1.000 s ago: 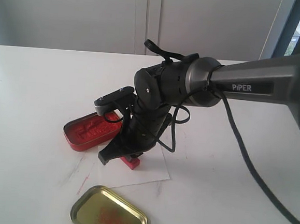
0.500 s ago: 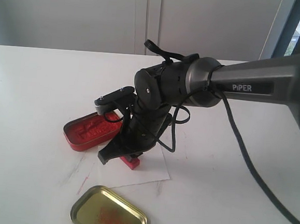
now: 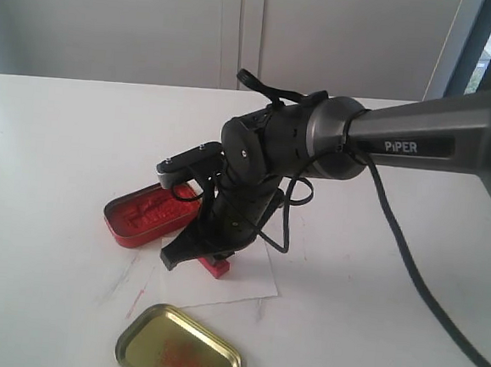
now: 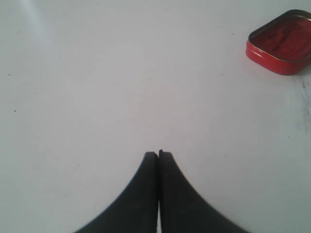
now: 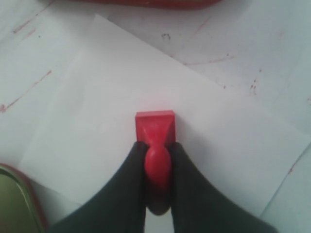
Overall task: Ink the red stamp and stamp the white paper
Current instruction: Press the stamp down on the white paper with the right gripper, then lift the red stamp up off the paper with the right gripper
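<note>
Tabletop: white, flat, marked with faint red streaks near the things. It carries everything you work with, all well in from its far edge.
Right arm: dark grey, reaching in over the tabletop. The only writing you can read is "PiPER", in white on its forearm.
White paper: one thin sheet lying flat, with its corners skewed to the tabletop's edges. Judge it very light and limp. Nothing pins it, so it may lift with an inked face when you raise the stamp.
Gold lid: oblong and upturned, just beside the paper's near corner. It has red smears inside and no label you can read.
Red ink tin: oblong and open, just beside the paper's far edge. It carries no readable brand.
Left tool: jaws pressed together with nothing between them, over bare tabletop.
Right tool: jaws narrow, clamped on the knob of the stamp.
Red stamp: near the middle of the paper, and its square base appears to sit flat on the sheet. Judge it light, rigid and smooth. Take it by the narrow knob, as it is held now. The knob is rounded, so expect it to twist or tilt if you press off-centre.
</note>
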Robot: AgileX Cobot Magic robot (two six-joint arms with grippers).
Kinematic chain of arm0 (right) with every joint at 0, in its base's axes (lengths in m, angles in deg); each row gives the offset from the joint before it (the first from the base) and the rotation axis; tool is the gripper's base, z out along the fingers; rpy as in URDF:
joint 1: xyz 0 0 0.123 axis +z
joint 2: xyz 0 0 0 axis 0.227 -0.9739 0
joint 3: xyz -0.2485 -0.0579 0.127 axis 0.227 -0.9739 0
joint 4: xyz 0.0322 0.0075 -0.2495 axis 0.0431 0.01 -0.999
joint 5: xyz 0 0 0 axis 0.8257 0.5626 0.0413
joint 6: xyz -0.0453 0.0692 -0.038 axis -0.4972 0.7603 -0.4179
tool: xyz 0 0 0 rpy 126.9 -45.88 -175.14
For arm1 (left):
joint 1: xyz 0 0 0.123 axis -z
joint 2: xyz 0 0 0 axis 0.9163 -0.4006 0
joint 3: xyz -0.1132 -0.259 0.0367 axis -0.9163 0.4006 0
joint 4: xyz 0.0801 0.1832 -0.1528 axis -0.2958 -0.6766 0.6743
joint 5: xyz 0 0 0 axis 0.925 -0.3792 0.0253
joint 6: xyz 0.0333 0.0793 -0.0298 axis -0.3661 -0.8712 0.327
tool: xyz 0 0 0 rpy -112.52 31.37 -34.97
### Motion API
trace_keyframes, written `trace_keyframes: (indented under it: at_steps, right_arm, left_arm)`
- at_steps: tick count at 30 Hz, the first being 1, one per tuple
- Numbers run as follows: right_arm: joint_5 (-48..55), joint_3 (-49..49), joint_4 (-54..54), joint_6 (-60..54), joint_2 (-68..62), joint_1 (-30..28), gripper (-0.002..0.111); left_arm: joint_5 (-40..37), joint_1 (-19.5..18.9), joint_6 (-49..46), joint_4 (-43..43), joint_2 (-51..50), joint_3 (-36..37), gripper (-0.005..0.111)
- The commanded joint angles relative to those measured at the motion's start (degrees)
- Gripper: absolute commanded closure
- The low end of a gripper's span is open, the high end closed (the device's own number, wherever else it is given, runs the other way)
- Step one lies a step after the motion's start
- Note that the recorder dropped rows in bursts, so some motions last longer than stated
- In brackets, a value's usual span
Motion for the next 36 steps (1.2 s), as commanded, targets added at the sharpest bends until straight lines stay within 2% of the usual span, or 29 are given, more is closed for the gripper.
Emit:
trace_keyframes:
  at_steps: [1, 36]
  right_arm:
    - [2.2, -1.0, -0.7, 0.5, 0.7, -0.1, 0.108]
    - [3.1, 2.4, -1.1, 0.5, 3.5, -0.1, 0.108]
  left_arm:
    - [-0.5, -0.1, 0.2, 0.1, 0.3, 0.4, 0.107]
    - [-0.5, -0.1, 0.2, 0.1, 0.3, 0.4, 0.107]
